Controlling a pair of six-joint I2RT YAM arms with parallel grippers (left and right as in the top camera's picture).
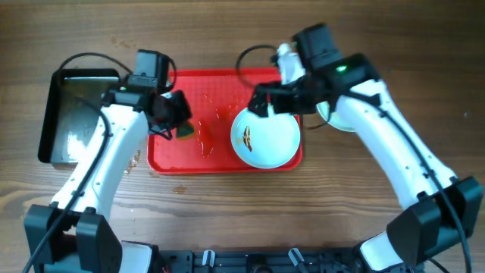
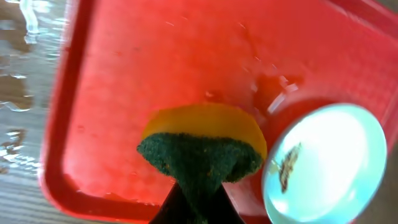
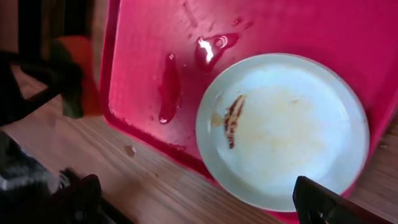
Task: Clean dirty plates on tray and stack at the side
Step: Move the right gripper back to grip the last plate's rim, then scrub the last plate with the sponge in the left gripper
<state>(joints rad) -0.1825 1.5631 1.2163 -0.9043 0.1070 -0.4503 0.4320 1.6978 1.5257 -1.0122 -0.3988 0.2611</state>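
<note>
1. Left gripper [image 1: 179, 121] is clamped on the sponge [image 2: 202, 152], poised over the wet left half of the tray [image 1: 174, 157]. It looks ready to scrub.
2. The plate [image 1: 265, 136] lies flat on the tray's right end with its brown smear [image 3: 233, 118] facing up, so it needs wiping.
3. Right gripper [image 1: 261, 102] hovers at the plate's far rim, jaws spread wide and holding nothing. It is probably there to steady the plate.
4. A second plate [image 1: 330, 117] peeks out just right of the tray, under the right arm. That is likely the stack.
5. The black pan [image 1: 76, 114] sits left, clear of the work.
</note>
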